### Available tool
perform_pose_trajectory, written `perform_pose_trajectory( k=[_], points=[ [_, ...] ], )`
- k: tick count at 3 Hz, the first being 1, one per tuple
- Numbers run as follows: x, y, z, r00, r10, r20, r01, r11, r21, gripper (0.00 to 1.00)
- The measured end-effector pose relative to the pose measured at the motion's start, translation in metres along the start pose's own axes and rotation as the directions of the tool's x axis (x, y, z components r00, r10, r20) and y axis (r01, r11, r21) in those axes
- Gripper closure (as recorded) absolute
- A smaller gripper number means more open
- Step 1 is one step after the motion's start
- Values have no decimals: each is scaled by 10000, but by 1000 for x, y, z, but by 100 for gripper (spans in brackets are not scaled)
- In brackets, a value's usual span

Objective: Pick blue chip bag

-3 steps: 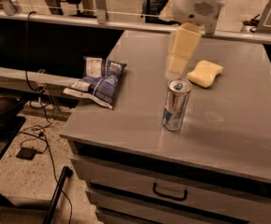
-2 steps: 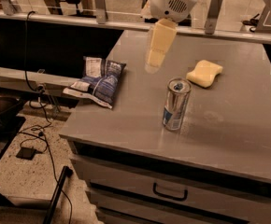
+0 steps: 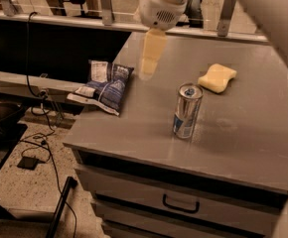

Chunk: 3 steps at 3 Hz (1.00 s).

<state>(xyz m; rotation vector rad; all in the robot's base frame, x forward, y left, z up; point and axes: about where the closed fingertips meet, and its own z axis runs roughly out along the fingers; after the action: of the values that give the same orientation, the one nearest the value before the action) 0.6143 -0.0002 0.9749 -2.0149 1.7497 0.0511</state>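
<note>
Currently the gripper (image 3: 149, 63) is held above the grey cabinet top (image 3: 243, 138), just right of the blue chip bag (image 3: 104, 86) and clear of it. Whether it is open or closed cannot be told. The bag is laid flat at the top's left edge, partly overhanging. A drink can (image 3: 187, 111) is stood upright mid-top. A yellow sponge (image 3: 217, 77) is seen behind it, apart.

Smooth plastic hand (image 3: 148, 69) over matt table (image 3: 243, 130), near crinkled foil blue chip bag (image 3: 106, 86).
</note>
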Motion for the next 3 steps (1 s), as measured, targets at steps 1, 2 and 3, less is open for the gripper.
perform_pose_trajectory(
  k=[1,2,3],
  points=[
    [-14,-19,50,9997,-235,-58,236,9992,310,0],
    [-11,-20,97,9999,108,66,-107,9999,-68,0],
    [-4,-15,133,9951,737,667,-681,9942,-828,0]
  ],
)
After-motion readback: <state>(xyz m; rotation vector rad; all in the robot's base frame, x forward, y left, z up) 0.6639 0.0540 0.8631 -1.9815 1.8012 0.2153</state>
